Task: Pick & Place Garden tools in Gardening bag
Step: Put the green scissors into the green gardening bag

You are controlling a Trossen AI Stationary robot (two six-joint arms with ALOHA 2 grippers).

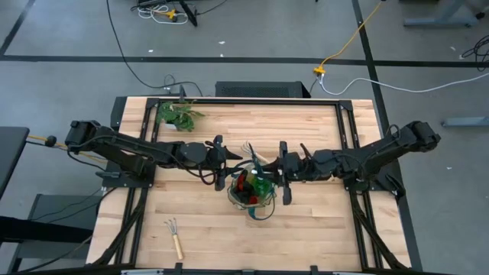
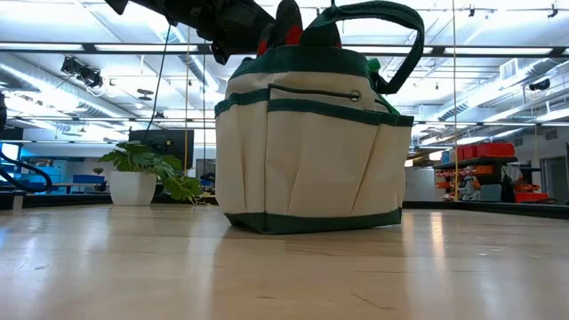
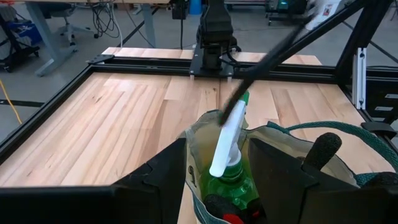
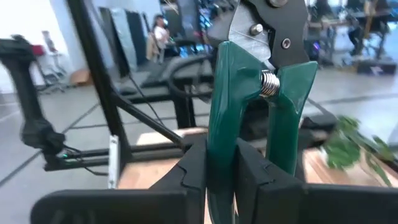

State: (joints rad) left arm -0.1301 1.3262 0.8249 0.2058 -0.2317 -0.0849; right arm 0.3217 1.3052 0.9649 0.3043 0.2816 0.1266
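The cream bag with green trim stands on the table's middle. Red gloves and a green round piece with a white handle stick up out of it. My left gripper is open just over the bag's left rim, one finger on either side of the white handle. My right gripper is at the bag's right rim, shut on green pruning shears. One rake lies flat at the near left. My right gripper pinches one green handle of the shears between its two fingers. The other handle stands free outside one finger. The shears reach on past the fingertips, with the metal blade end farthest from the gripper.
A potted leafy plant stands at the table's far left. A dark rod slants over the bag in the left wrist view. Black frame rails run along the table's sides. Bare wood lies at the near right.
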